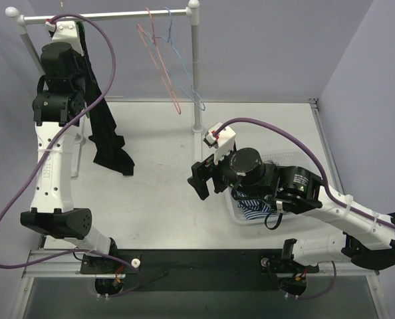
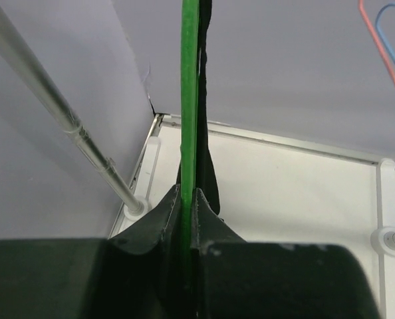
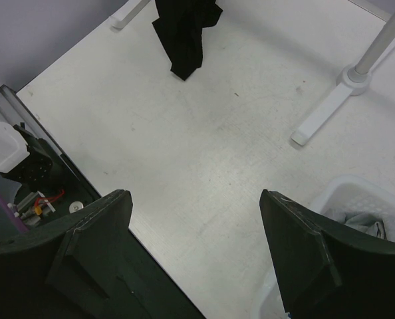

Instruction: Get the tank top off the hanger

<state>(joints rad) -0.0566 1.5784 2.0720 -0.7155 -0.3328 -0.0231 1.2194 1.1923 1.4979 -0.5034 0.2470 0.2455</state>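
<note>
A black tank top (image 1: 108, 133) hangs from a green hanger (image 1: 82, 25) at the left end of the rack rail, its hem just above the table. My left gripper (image 1: 78, 46) is raised to the rail. In the left wrist view it (image 2: 187, 193) is shut on the green hanger (image 2: 189, 100), with the black tank top (image 2: 207, 166) hanging just behind the bar. My right gripper (image 1: 203, 181) is open and empty above the table's middle. In the right wrist view it (image 3: 194, 199) faces the bare table, and the tank top's hem (image 3: 184, 26) shows far off at the top.
A red hanger (image 1: 159, 63) and a blue hanger (image 1: 183, 66) hang empty on the white rail (image 1: 118, 14). The rack's right post (image 1: 196, 73) stands mid-table, its foot (image 3: 330, 100) near my right gripper. A white bin (image 1: 245, 214) of clothes sits under the right arm.
</note>
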